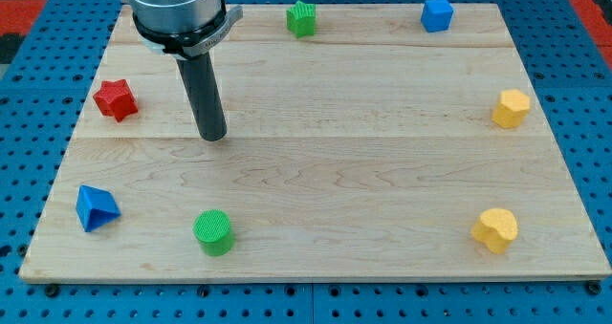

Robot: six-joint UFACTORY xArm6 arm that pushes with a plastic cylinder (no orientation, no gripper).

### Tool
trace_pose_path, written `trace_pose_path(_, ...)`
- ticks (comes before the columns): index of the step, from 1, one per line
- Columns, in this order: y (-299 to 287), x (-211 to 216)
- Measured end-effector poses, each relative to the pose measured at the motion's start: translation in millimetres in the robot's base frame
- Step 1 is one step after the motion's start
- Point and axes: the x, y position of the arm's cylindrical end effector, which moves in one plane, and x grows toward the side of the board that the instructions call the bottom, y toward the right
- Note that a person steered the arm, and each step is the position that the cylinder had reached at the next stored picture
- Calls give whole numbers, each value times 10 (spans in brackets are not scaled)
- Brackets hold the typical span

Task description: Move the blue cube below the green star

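On the wooden board (382,171) there are seven blocks: two blue ones, a cube (437,14) and a triangle (96,208); two green, a star (302,18) and a cylinder (212,232); two yellow (512,108) (495,229); one red star (116,99).

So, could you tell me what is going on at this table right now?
The arm is meant to push the blue cube to just below the green star, but that has not begun. My tip rests on bare wood in the board's left half, touching no block; the red star lies nearest, to its left. The cube sits at the top edge, well to the view's right of the green star, also on the top edge.
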Motion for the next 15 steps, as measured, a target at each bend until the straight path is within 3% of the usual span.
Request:
trace_pose_path(8,469,-3)
trace_pose_path(9,979,-23)
trace_pose_path(13,3526,-1808)
trace_pose_path(14,3756,-2151)
trace_pose_path(15,3456,-2353)
